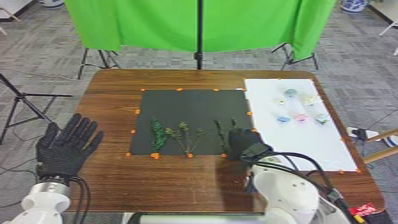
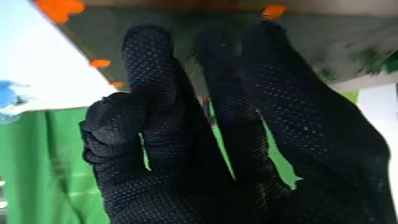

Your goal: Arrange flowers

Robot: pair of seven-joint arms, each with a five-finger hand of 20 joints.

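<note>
In the head view, my right hand (image 1: 247,142) is over the lower right corner of the dark mat (image 1: 182,110), beside a green stem (image 1: 222,137). In the right wrist view, my right hand (image 2: 284,100) has mostly straight fingers, with one bent more, and nothing visible is held. Green sprigs (image 1: 158,135) and thin branching stems (image 1: 185,137) lie on the mat's lower part. Blue (image 1: 283,119), pink (image 1: 300,118) and pale flower heads (image 1: 311,100) lie on the white sheet (image 1: 302,142). My left hand (image 1: 67,150) is open left of the mat, fingers spread.
The brown wooden table (image 1: 195,180) carries orange tape pieces (image 1: 155,156) along the mat and sheet edges. A red tag hangs on my right arm's cables near the lower right corner. Behind the table hangs a green cloth (image 1: 142,25) with stands.
</note>
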